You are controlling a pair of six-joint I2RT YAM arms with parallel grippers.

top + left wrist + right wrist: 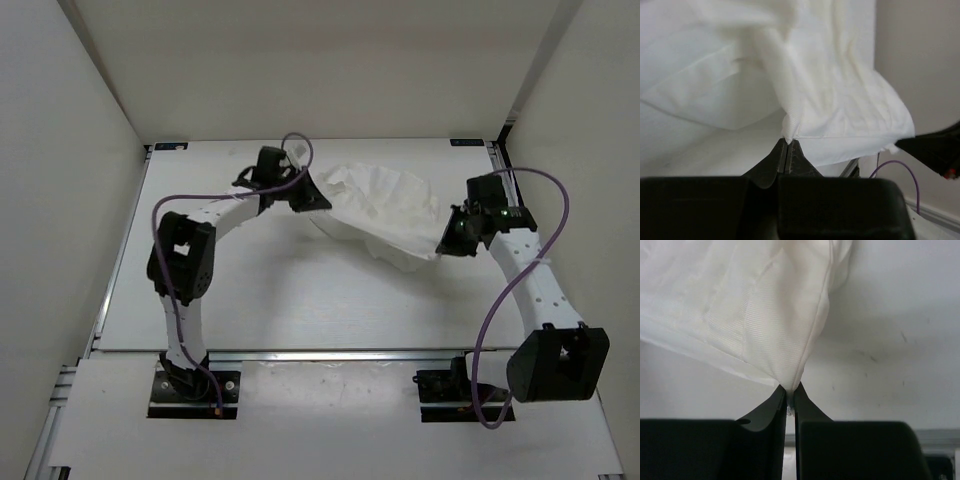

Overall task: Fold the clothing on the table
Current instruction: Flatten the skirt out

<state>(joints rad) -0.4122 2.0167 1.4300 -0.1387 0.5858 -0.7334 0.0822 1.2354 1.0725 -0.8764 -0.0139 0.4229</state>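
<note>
Pinching clothing (385, 205) at two edges: left gripper (320, 203) clamped on fabric at 9 o'clock, right gripper (442, 247) clamped at 4 o'clock. Bunched and slack between them, toward 12 o'clock on table (300, 300). No fold visible; spreading, folding and release judged outstanding.

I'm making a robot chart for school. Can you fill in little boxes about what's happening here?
clothing: thin crinkly white cloth garment, bunched up, strung between both grippers
left gripper: shut on the garment's edge
right gripper: shut on a garment corner
surface: flat white table
folded: no neat fold yet
</note>
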